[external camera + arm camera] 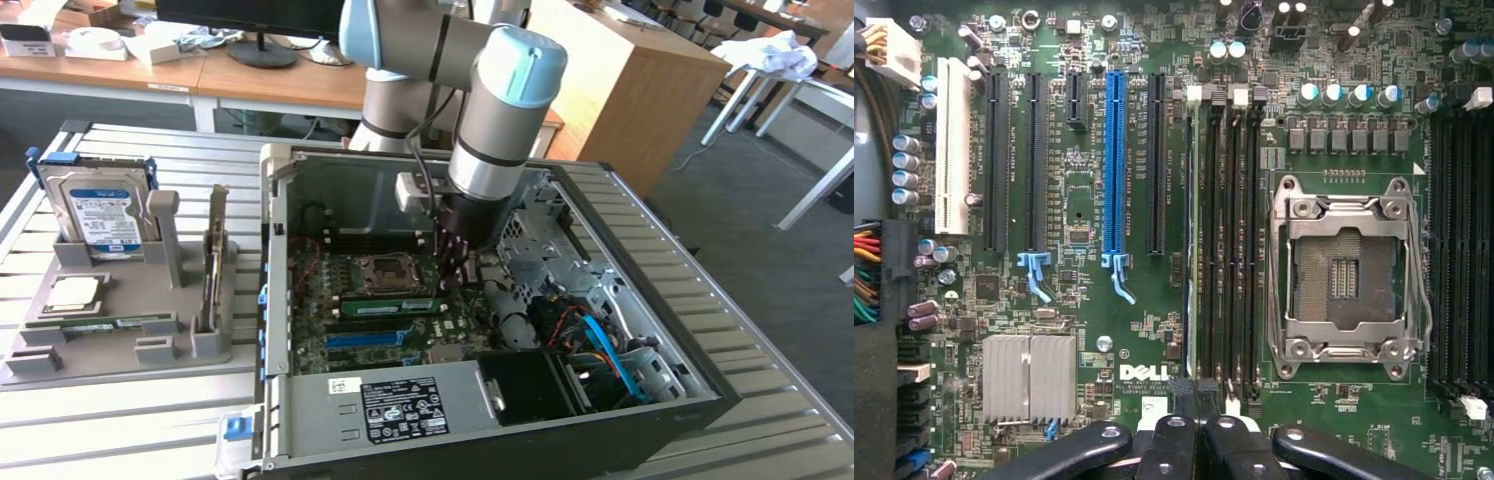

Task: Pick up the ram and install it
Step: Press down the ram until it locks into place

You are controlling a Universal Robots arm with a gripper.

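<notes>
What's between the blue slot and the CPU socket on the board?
In the wrist view, one black expansion slot, then a bank of black memory slots, lie between the blue slot and the CPU socket.

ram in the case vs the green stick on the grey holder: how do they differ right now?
The ram stands on edge inside the computer case, beside the CPU socket. The second green stick lies in the grey holder outside the case. The gripper hangs right by the ram, well away from the second stick. Both are long, slim green boards.
</notes>
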